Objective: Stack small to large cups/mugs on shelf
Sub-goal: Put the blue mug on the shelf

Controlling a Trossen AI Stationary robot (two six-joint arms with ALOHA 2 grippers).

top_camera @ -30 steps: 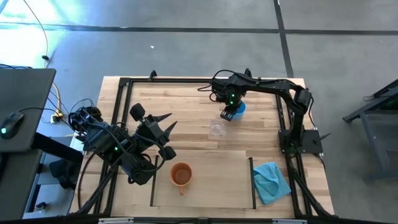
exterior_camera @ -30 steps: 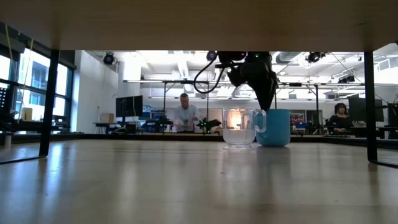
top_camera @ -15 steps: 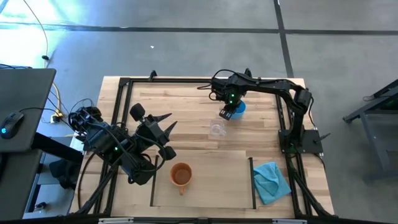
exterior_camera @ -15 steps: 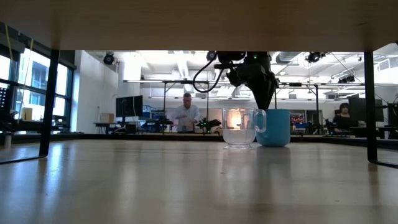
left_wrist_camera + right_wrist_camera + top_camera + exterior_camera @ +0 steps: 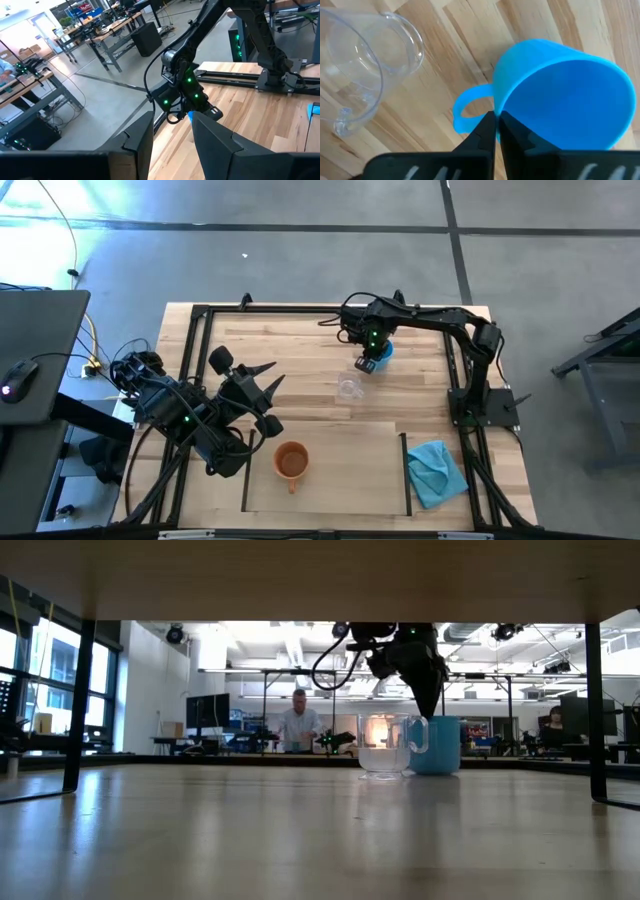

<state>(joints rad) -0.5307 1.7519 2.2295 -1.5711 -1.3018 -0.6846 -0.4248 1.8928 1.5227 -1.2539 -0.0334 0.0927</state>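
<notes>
Gripping the blue mug (image 5: 560, 95) by its rim, the right gripper (image 5: 496, 131) has its fingers pinched nearly together on the thin wall beside the handle, at the far side of the bench (image 5: 300, 360). The clear glass cup (image 5: 349, 387) stands just beside it, and in the low view the two vessels overlap, so their spacing there cannot be judged. Risk one: a one-sided rim pinch may let the mug swing or slip on lifting. Risk two: any tilt or sideways travel could knock the glass cup over. The orange mug (image 5: 291, 461) sits on the shelf (image 5: 350, 470), well apart from both. The left gripper (image 5: 262, 395) waits partly open and empty near the shelf's corner; a carry path towards the orange mug passes close to it, so collision is possible.
</notes>
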